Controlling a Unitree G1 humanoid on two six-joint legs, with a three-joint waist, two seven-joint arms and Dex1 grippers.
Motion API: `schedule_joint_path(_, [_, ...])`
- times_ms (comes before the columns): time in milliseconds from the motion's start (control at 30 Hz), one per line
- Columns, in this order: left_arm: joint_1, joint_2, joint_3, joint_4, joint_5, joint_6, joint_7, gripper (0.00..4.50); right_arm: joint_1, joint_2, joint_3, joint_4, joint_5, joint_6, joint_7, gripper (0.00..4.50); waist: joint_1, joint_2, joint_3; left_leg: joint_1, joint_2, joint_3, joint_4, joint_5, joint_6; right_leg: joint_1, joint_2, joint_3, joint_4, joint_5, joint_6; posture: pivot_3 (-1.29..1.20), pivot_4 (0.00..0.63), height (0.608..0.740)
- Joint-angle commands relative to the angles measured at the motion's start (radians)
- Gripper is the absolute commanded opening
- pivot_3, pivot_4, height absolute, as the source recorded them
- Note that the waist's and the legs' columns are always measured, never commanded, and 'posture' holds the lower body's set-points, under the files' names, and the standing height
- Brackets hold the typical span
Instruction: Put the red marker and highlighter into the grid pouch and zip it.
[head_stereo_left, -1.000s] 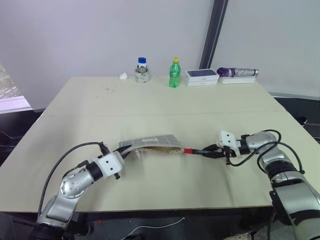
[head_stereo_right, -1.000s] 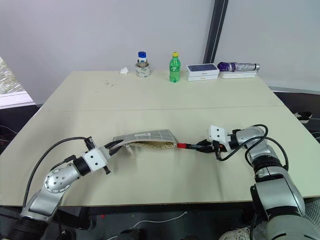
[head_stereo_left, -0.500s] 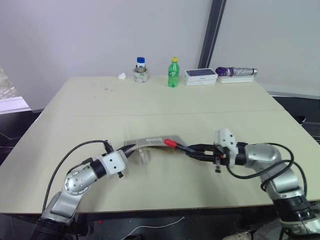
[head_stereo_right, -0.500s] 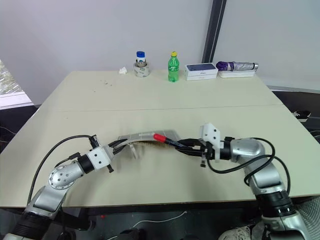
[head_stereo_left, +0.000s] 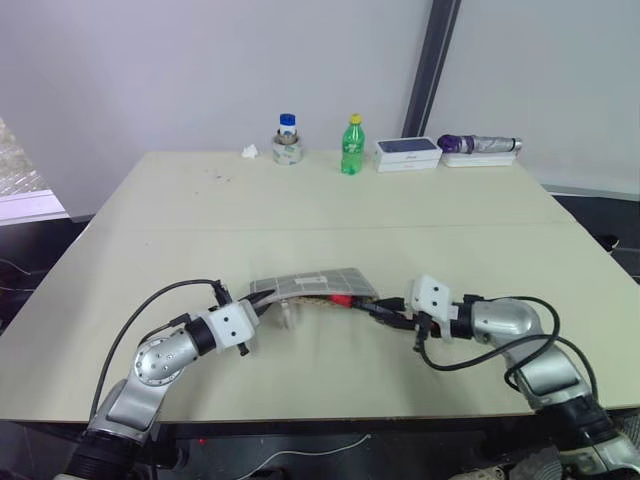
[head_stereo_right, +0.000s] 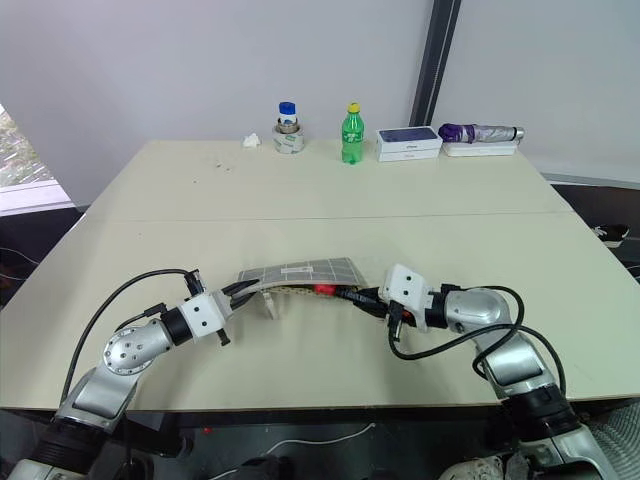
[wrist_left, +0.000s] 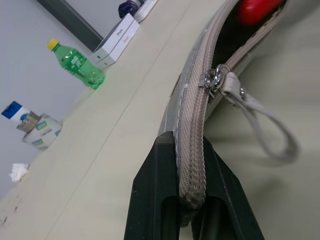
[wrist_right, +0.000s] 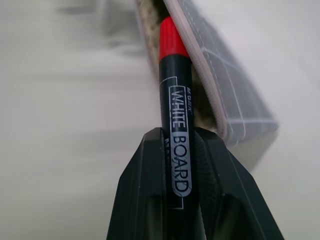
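Mid-insertion on the red marker (wrist_right: 172, 115): right gripper (wrist_right: 175, 150) is clamped on its black barrel, red cap leading, and the cap tip sits right at the open mouth of the grid pouch (head_stereo_left: 318, 285), just crossing the zipper edge in the right wrist view, most of the barrel outside. Left gripper (wrist_left: 186, 165) is clenched on the pouch's zipper-side edge at the closed end, holding that edge up off the table (head_stereo_left: 300, 200) so the mouth gapes toward the right arm. From the left wrist view the zipper slider (wrist_left: 214, 80) sits near the held end with its cord pull (wrist_left: 265, 122) hanging loose, so the zip is open almost full length. Pouch lies near the front-centre of the table, between the two arms. Highlighter: can't spot it on the table or confirm it inside; the pouch interior is mostly hidden, so status unknown. My read on progress: pouch opened and held, marker about to go in but not seated, nothing released. Left to do: push the marker fully in and let go, deal with the highlighter if it isn't already inside, then run the slider along to close. Bottle (head_stereo_left: 351, 145), boxes and other clutter along the far edge are well apart and not in play
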Motion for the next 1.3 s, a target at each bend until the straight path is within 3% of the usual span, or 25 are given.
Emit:
schedule_joint_path(33, [-0.013,0.016,-0.004,-0.058,-0.006,-0.019,-0.019,0.00,-0.051,0.028,0.020,-0.013,-0.030,0.015,-0.046,0.29,0.000,0.000,0.000,0.000,0.000,0.000,0.000,0.000,0.000,0.000,0.000,0.000,0.000,0.000,0.000,0.00,0.150,0.740])
schedule_joint_path(300, [-0.085,0.025,-0.044,-0.140,-0.023,0.096,-0.105,0.00,-0.186,0.106,0.186,-0.145,-0.174,0.263,-0.121,0.29,0.002,0.000,0.000,-0.001,0.000,0.000,0.000,0.000,0.000,-0.001,0.000,0.000,0.001,0.000,0.000,0.00,0.150,0.740])
schedule_joint_path(433, [-0.087,0.019,-0.048,-0.149,-0.026,0.117,-0.115,0.00,-0.223,0.057,0.268,-0.142,-0.284,0.220,-0.099,0.29,0.003,0.000,0.000,-0.001,-0.001,0.000,-0.001,0.000,0.000,-0.002,0.001,0.000,0.000,0.000,0.000,0.00,0.150,0.740])
schedule_joint_path(533, [-0.072,0.016,-0.044,-0.142,-0.036,0.123,-0.117,0.00,-0.250,0.065,0.268,-0.130,-0.289,0.208,-0.105,0.29,0.002,0.000,0.000,-0.001,-0.002,0.000,-0.001,0.000,0.000,-0.002,0.001,0.000,0.000,0.000,0.000,0.00,0.150,0.740])
schedule_joint_path(733, [-0.040,-0.001,-0.026,-0.139,-0.076,0.139,-0.111,0.00,-0.229,0.038,0.313,-0.078,-0.332,0.016,-0.072,0.29,-0.001,0.000,0.000,-0.001,-0.001,0.000,-0.001,0.000,0.000,-0.002,0.001,0.000,0.000,0.000,0.000,0.00,0.150,0.740])
schedule_joint_path(800, [-0.041,0.001,-0.018,-0.137,-0.071,0.146,-0.102,0.00,-0.218,0.056,0.268,-0.080,-0.270,0.082,-0.056,0.29,0.000,0.000,0.000,-0.001,-0.001,0.000,0.000,0.000,0.000,-0.002,0.001,0.000,0.000,0.000,0.000,0.00,0.150,0.740])
schedule_joint_path(1067, [-0.036,0.002,-0.018,-0.128,-0.059,0.145,-0.081,0.00,-0.209,0.026,0.180,-0.165,-0.159,0.108,0.001,4.26,0.001,0.000,0.000,-0.001,0.000,-0.001,0.000,0.000,0.000,-0.002,0.001,0.000,0.001,0.000,0.000,0.00,0.150,0.740])
schedule_joint_path(1200, [-0.042,0.020,0.003,-0.092,-0.062,0.129,-0.077,0.00,-0.184,-0.010,0.106,-0.252,-0.048,0.152,0.050,4.41,0.004,0.000,0.000,-0.001,0.000,-0.001,0.000,0.000,0.000,-0.001,0.001,0.000,0.000,0.000,0.000,0.00,0.150,0.740])
schedule_joint_path(1300, [-0.048,0.026,0.012,-0.069,-0.067,0.118,-0.075,0.00,-0.165,0.035,-0.032,-0.321,0.177,0.306,0.039,4.41,0.002,0.000,0.000,-0.001,0.001,-0.001,0.000,0.000,0.000,-0.001,0.001,0.000,0.000,0.000,0.000,0.00,0.150,0.740])
